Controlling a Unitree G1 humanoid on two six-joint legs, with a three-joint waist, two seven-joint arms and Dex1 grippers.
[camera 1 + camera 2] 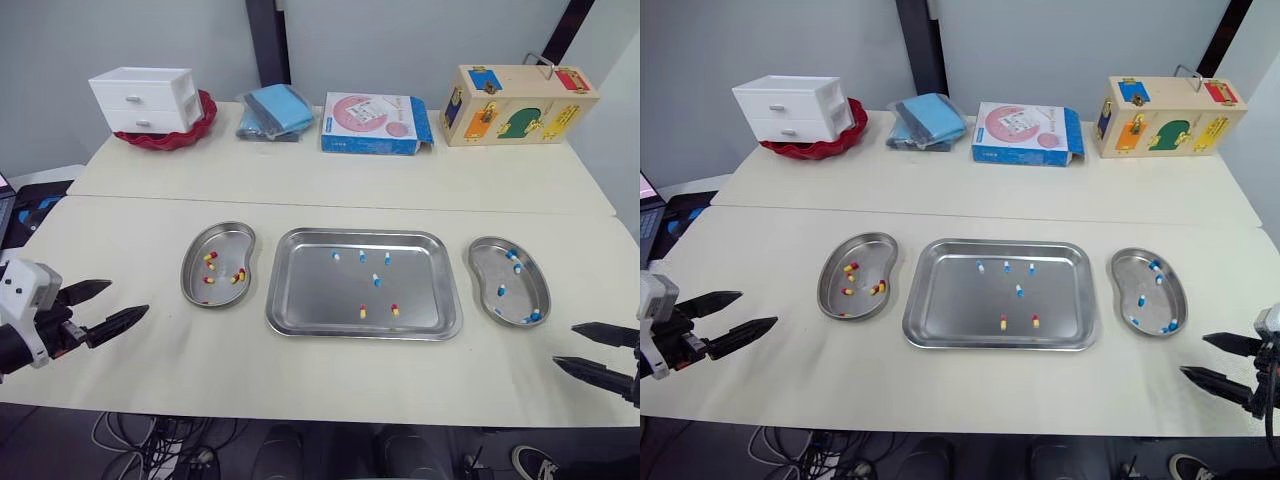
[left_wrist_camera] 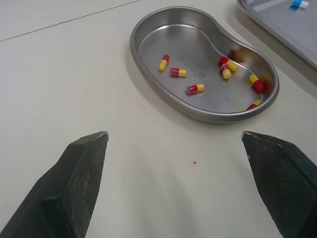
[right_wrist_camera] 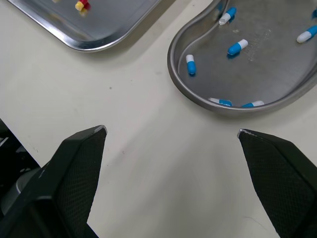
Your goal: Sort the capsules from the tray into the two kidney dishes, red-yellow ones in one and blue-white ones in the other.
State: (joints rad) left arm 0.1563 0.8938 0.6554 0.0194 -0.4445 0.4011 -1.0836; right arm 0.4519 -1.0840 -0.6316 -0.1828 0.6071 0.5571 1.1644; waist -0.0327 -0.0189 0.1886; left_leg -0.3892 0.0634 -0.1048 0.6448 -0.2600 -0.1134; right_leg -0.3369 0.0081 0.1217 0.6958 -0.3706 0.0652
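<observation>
Overhead, 2 red-yellow capsules (image 1: 362,312) in tray (image 1: 310,300)

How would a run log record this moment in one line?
left gripper open, empty | right gripper open, empty | tray holds capsules of both colours | left dish red-yellow | right dish blue-white

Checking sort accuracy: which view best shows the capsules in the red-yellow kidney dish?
The left wrist view: the left kidney dish sits close ahead, each red-yellow capsule distinct. Both eye views show the whole dish from above, its capsules as small specks. The right wrist view faces the blue-white dish.
</observation>
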